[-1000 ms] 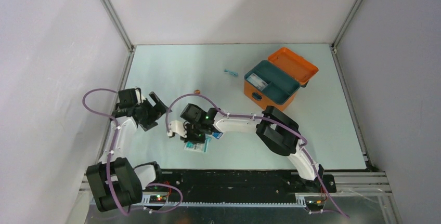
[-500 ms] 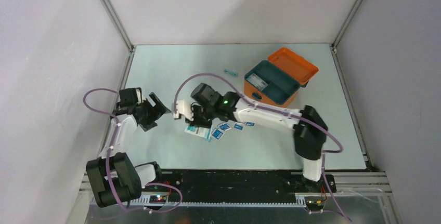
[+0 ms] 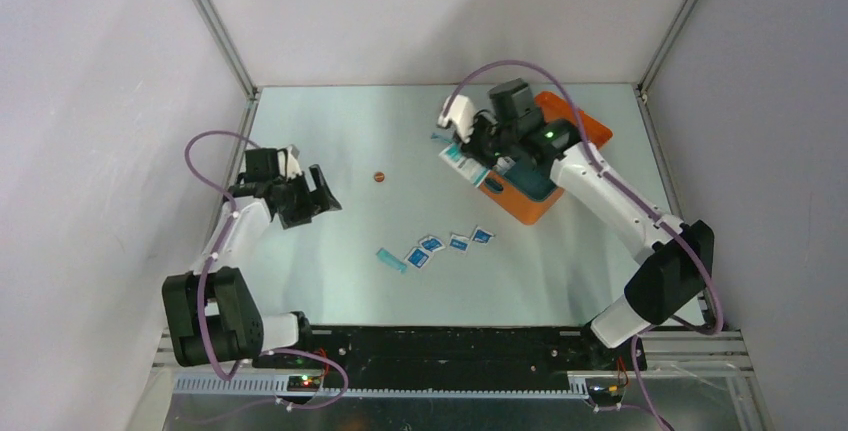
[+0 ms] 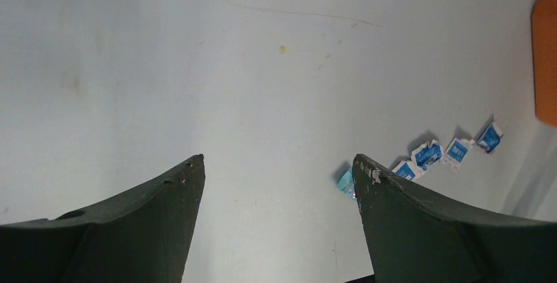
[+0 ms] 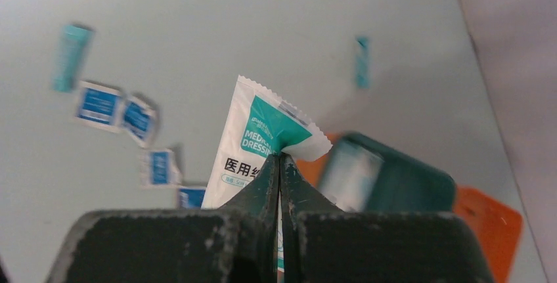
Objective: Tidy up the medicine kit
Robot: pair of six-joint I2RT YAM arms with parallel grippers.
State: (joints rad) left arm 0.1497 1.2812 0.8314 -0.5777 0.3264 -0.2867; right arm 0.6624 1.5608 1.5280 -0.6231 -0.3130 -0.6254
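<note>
The medicine kit (image 3: 528,207) stands at the back right, an orange case with its lid (image 3: 592,127) open and a dark teal tray inside (image 5: 401,188). My right gripper (image 3: 475,156) hovers at the kit's left edge, shut on a white and teal dressing packet (image 5: 259,140) that hangs over the kit's near corner. The same packet (image 3: 456,159) shows in the top view. My left gripper (image 3: 312,199) is open and empty above bare table at the left (image 4: 278,161).
Several blue-white sachets (image 3: 445,244) and a teal packet (image 3: 390,259) lie in a row mid-table; the left wrist view shows these sachets (image 4: 428,153) to the right of my fingers. A small red object (image 3: 378,176) and a small blue tube (image 5: 362,62) lie further back.
My right arm swung from the front centre to the kit, carrying the dressing packet and leaving the sachets behind. The left gripper shifted slightly right and back.
</note>
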